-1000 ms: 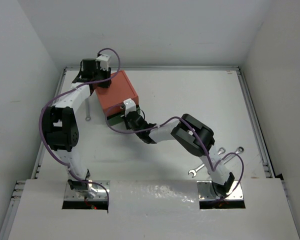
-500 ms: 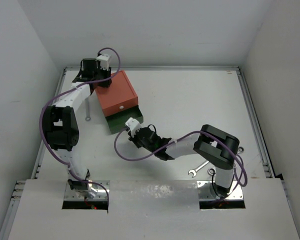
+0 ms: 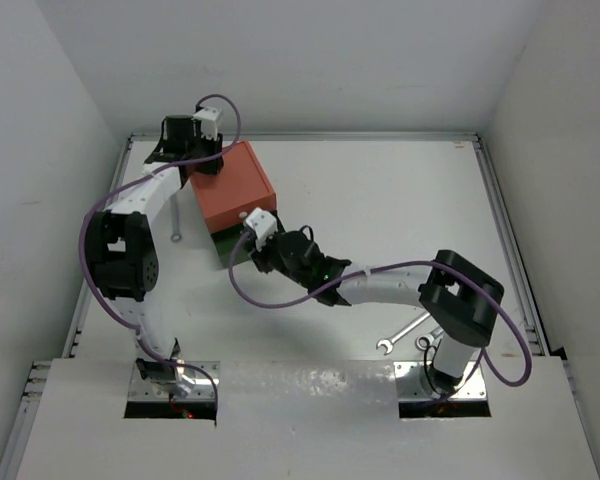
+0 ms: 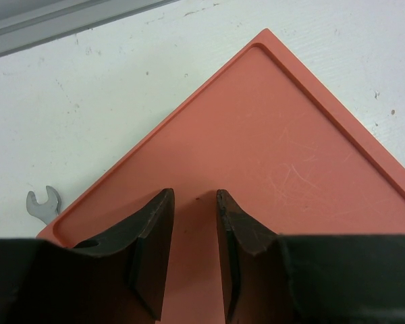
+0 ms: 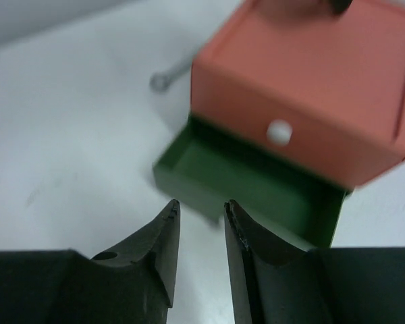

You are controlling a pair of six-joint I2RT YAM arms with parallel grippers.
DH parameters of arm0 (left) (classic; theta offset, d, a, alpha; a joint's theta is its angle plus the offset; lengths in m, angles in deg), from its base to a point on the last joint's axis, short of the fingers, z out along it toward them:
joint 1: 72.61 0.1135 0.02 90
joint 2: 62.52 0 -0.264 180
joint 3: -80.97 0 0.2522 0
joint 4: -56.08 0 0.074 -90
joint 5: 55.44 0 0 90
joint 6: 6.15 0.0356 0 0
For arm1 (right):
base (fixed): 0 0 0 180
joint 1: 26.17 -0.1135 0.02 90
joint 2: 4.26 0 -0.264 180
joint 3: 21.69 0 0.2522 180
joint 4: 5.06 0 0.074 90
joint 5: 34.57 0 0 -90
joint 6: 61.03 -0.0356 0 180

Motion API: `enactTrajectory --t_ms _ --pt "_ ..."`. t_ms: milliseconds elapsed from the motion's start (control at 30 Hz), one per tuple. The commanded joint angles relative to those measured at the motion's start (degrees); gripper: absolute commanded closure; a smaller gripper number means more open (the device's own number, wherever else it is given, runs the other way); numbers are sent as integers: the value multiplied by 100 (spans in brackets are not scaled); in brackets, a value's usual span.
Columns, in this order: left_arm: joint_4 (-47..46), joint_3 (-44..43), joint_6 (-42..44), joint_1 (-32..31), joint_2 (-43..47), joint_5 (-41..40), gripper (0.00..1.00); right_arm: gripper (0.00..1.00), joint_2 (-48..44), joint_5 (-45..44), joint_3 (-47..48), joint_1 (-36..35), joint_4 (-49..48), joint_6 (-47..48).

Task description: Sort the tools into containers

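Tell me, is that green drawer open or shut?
Open. The green drawer sticks out from under the orange-red drawer, its inside showing; no tools visible in it.

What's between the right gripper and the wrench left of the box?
The open green drawer lies between the right gripper and that wrench; the right wrist view shows it, though blurred.

White matte worktop (image 3: 380, 200), scuffed & speckled close up. Plain white walls (image 3: 280, 60) on 3 sides: back + both flanks. Alu rail (image 3: 310, 136) along far edge, similar rails down both sides. White panel (image 3: 310, 385) across near edge w/ two cutouts. Soft even light, faint shadows.
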Motion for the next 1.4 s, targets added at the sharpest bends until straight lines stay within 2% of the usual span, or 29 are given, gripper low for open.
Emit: enactTrajectory --t_ms 0,233,500,567,600,633,667,833,933,1100,1367 --pt "771 -17 -102 30 -316 14 71 67 335 176 781 175 285 -22" --pt "710 -44 -146 30 -387 5 71 74 1301 -254 2098 272 1146 -23" --pt "728 9 -120 30 -413 -21 71 77 2226 -228 2653 395 1217 -391" --pt "727 9 -138 30 -431 -4 71 77 2428 -71 2952 500 1411 -558" --pt "719 9 -138 30 -440 5 71 77 2620 183 3049 553 1481 -716" --pt "736 9 -146 30 -440 31 71 77 2770 812 3250 623 1760 -856" --pt "745 9 -146 30 -440 31 71 77 2772 818 3313 641 1902 -858" --pt "736 35 -120 30 -449 49 71 83 2535 1484 2805 641 1938 -840" --pt "710 35 -138 30 -449 58 71 84 2227 1521 2541 624 2254 -893" --pt "675 18 -146 30 -492 40 71 89 1946 1539 1996 554 2149 -1016" --pt "745 -18 -146 21 -492 23 71 91 1998 1592 2215 457 2228 -1200"
